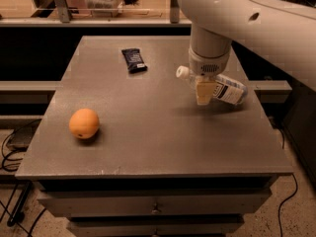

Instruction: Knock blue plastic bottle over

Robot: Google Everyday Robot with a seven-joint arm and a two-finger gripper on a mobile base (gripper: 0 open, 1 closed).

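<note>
Bottle (228, 90) is tipped over on the right side of the table (148, 132), cap pointing left. Gripper (205, 93) sits at its middle, in front of it; can't tell whether it's spread or pinching. Orange (84, 123) front-left.

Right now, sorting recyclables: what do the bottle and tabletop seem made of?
The blue plastic bottle: clear, glossy plastic, seemingly; see-through wall. The table: probably matte grey metal or laminate; speckled sheen. The gripper hangs in front of it.
</note>
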